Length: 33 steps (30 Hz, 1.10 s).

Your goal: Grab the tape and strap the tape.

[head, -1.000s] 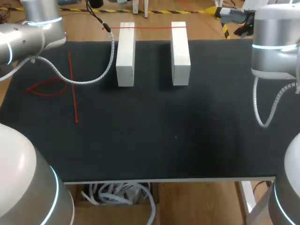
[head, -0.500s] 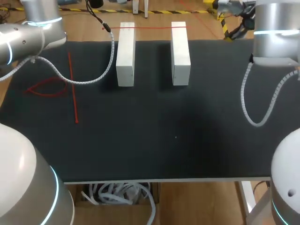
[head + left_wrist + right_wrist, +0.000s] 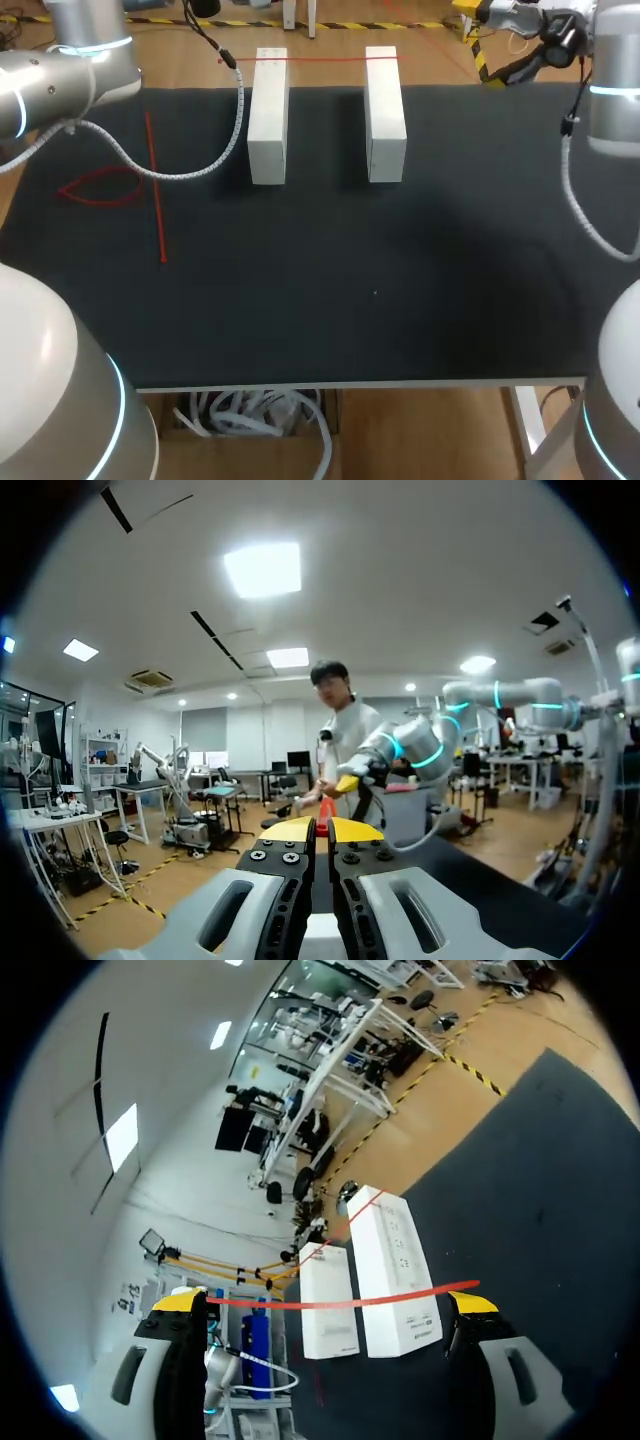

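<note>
A thin red tape (image 3: 320, 59) runs taut across the far ends of two white blocks (image 3: 268, 115) (image 3: 385, 112). More red tape (image 3: 157, 190) lies in a line and a loop on the mat's left side. In the left wrist view my left gripper (image 3: 322, 828) is shut, with a bit of red tape (image 3: 326, 810) pinched between its yellow tips. My right gripper (image 3: 326, 1301) stands wide open, and a strand of the tape (image 3: 340, 1302) crosses the gap between its fingers, with the blocks (image 3: 395, 1270) ahead. In the head view the right gripper (image 3: 478, 12) is past the table's far right corner.
The black mat (image 3: 380, 280) covers the table, bare in front of the blocks. My left arm (image 3: 60, 80) and its white cable (image 3: 190, 170) hang over the far left. My right arm (image 3: 610, 90) stands at the right edge.
My right arm has swung outward to the right and its gripper has turned. The left arm, the tape and the blocks have not moved.
</note>
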Tool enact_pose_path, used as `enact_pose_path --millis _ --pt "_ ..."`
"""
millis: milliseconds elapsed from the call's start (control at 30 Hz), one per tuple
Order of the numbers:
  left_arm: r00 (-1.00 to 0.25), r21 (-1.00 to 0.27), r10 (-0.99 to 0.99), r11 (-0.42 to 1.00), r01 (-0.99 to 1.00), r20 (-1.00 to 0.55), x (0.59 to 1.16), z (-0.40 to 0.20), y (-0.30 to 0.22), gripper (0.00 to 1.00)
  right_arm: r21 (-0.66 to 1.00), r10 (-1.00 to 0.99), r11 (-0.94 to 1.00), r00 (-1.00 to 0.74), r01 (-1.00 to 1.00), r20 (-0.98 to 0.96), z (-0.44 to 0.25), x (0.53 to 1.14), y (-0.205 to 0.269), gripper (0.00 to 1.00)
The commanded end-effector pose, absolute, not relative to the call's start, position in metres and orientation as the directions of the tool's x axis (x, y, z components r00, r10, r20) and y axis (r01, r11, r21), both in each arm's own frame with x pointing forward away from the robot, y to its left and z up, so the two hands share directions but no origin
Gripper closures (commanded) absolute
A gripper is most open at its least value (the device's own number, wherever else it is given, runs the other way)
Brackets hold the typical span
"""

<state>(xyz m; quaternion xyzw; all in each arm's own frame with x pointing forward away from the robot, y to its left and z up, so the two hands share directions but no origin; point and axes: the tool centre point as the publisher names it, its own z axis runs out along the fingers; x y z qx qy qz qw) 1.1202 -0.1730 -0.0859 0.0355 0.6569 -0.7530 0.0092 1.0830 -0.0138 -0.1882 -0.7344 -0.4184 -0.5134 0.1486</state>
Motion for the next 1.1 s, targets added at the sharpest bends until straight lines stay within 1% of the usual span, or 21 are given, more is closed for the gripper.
enact_pose_path --millis 33,167,267,467,500,533,900,967,1000,1100 --pt "-0.997 -0.989 0.034 -0.136 0.061 -0.066 1.121 -0.086 -0.173 1.0 0.244 0.397 -0.851 0.264 0.466 0.879 -0.188 1.066 -0.013 0.0" --pt "-0.997 -0.989 0.034 -0.136 0.061 -0.066 1.121 -0.086 -0.173 1.0 0.204 0.311 -0.922 0.316 0.328 0.896 -0.189 1.07 -0.018 0.0" --pt "-0.997 -0.989 0.034 -0.136 0.061 -0.066 1.121 -0.086 -0.173 1.0 0.161 0.261 -0.944 0.351 0.289 0.899 -0.192 1.076 -0.02 0.0" --pt "-0.997 -0.989 0.034 -0.136 0.061 -0.066 1.121 -0.086 -0.173 1.0 0.09 0.157 -0.973 0.32 0.215 0.934 -0.198 1.088 -0.02 0.0" --pt "-0.997 -0.989 0.034 -0.136 0.061 -0.066 1.121 -0.086 -0.173 1.0 0.155 0.234 -0.95 0.294 0.27 0.927 -0.199 1.09 -0.018 0.0" --pt "-0.997 -0.989 0.034 -0.136 0.061 -0.066 1.121 -0.086 -0.173 1.0 0.299 0.383 -0.884 0.191 0.358 0.904 -0.197 1.09 -0.015 0.0" --pt "-0.997 -0.989 0.034 -0.136 0.061 -0.066 1.121 -0.086 -0.173 1.0 0.299 0.383 -0.884 0.191 0.358 0.904 -0.197 1.09 -0.015 0.0" --pt "-0.997 -0.989 0.034 -0.136 0.061 -0.066 1.121 -0.086 -0.173 1.0 0.241 0.327 -0.914 0.242 0.325 0.913 -0.199 1.089 -0.012 0.0" --pt "-0.997 -0.989 0.034 -0.136 0.061 -0.066 1.121 -0.086 -0.173 1.0 0.177 0.264 -0.942 0.31 0.284 0.913 -0.201 1.086 -0.009 0.0" --pt "-0.997 -0.989 0.034 -0.136 0.061 -0.066 1.121 -0.086 -0.173 1.0 0.041 0.119 -0.981 0.413 0.191 0.903 -0.212 1.083 -0.004 0.0"
